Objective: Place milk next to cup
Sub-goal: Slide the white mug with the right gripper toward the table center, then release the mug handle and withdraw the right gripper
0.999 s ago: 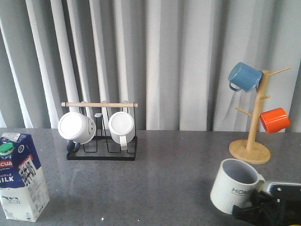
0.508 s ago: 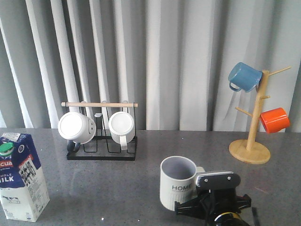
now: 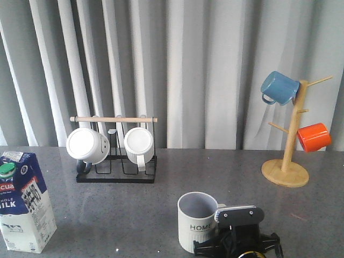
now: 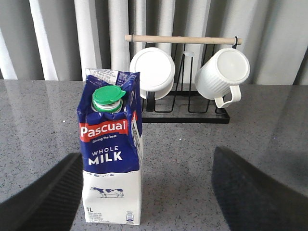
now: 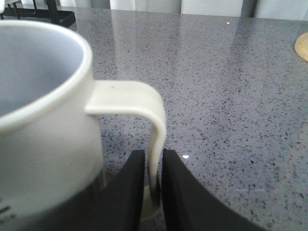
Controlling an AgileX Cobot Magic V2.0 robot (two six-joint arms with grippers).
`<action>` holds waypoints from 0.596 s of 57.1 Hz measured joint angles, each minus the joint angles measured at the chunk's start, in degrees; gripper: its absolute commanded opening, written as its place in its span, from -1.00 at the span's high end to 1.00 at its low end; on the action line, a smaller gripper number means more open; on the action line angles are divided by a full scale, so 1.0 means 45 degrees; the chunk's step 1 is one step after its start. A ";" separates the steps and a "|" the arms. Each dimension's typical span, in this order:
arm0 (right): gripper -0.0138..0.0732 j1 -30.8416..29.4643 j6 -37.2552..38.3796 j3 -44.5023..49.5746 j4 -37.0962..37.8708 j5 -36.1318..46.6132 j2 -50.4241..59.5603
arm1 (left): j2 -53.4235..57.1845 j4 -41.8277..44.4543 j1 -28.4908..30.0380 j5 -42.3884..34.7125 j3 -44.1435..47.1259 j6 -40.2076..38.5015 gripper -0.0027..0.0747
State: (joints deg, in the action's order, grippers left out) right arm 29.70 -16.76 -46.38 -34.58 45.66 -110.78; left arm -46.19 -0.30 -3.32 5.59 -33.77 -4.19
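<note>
Leftward and toward the near edge goes the cup [image 3: 198, 220] since a moment ago, carried by the right tool [image 3: 237, 244], and it now sits upright low in the front view, right of centre on the grey counter [image 3: 204, 172]. From the right wrist camera, that tool's two dark fingers [image 5: 125, 192] are just opening around the lower part of the cup's squarish handle [image 5: 144, 108], one finger on each side. "HOME" reads across the cup's ribbed side, grey interior facing up.

Over on the far left stands the milk [image 3: 24, 201], upright on the counter, well apart from the cup, and it has not budged. The left wrist camera looks straight at it: green cap [image 4: 108, 95], red label, cow picture near the base. The left tool [image 4: 144, 192] has its two dark fingers [image 4: 48, 195] spread wide, one on either side of the carton and clear of it, holding nothing.

Behind, a black wire rack [image 3: 115, 171] with a wooden bar holds two white mugs [image 3: 87, 145]. At the right, a wooden mug tree [image 3: 290, 156] carries a blue mug [image 3: 279, 87] and an orange mug [image 3: 314, 137].
</note>
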 measured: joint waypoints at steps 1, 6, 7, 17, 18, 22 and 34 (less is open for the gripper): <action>0.27 0.0000 0.0000 0.0028 0.0035 0.0000 0.0000 | 0.0000 0.0000 0.0000 0.0000 0.0000 0.0000 -0.42; 0.16 0.0000 0.0000 0.0297 0.0236 0.0074 0.0000 | 0.0000 0.0000 0.0000 0.0000 0.0000 0.0000 -0.42; 0.14 0.0000 0.0000 0.0360 0.0252 0.0106 0.0000 | 0.0000 0.0000 0.0000 0.0000 0.0000 0.0000 -0.42; -0.03 0.0000 0.0053 0.1299 0.0435 0.0414 0.0557 | 0.0000 0.0000 0.0000 0.0000 0.0000 0.0000 -0.42; -0.04 0.0000 0.0053 0.1392 0.0489 0.0451 0.0644 | 0.0000 0.0000 0.0000 0.0000 0.0000 0.0000 -0.42; -0.07 0.0000 0.0053 0.1802 0.0729 0.0533 0.1152 | 0.0000 0.0000 0.0000 0.0000 0.0000 0.0000 -0.42; -0.09 0.0000 0.0053 0.2503 0.1559 0.0337 0.3073 | 0.0000 0.0000 0.0000 0.0000 0.0000 0.0000 -0.42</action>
State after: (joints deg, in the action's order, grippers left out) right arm 29.70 -16.52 -35.12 -27.57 47.17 -96.96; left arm -46.19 -0.30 -3.32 5.59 -33.77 -4.19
